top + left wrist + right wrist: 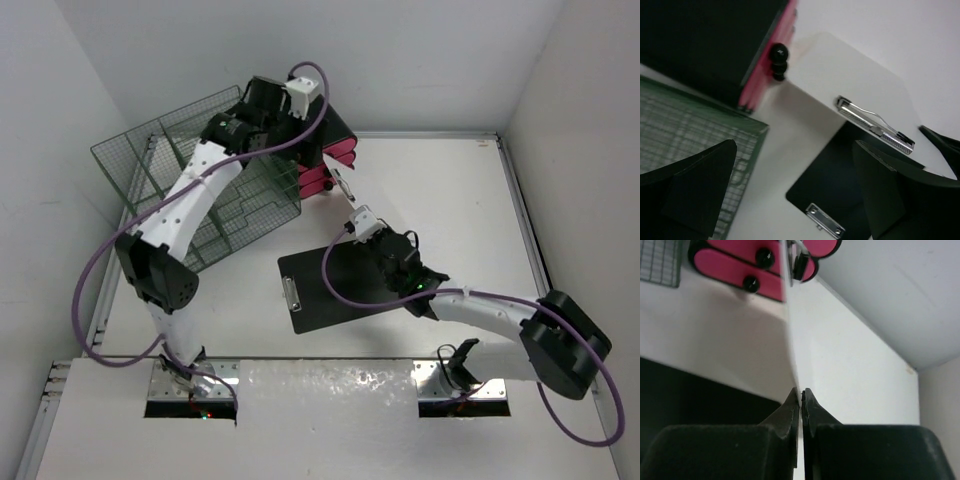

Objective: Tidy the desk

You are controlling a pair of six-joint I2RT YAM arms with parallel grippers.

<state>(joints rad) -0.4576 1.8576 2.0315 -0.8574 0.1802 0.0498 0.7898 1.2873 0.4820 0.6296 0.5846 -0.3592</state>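
Note:
The white desk (450,190) carries a black clipboard (330,285), which also shows in the left wrist view (840,185). My right gripper (388,243) is shut on the edge of a white clipboard (840,75) and holds it tilted above the black one. In the right wrist view (801,392) the pinched board (789,340) runs edge-on up to its metal clip (800,262). My left gripper (795,200) is open and empty, raised above the gap between the green rack and the black clipboard.
A green wire-mesh rack (200,190) stands at the back left. A small black box with pink drawers (335,150) sits beside it, under my left wrist. Metal rails (525,220) edge the desk, with walls close behind and to the right.

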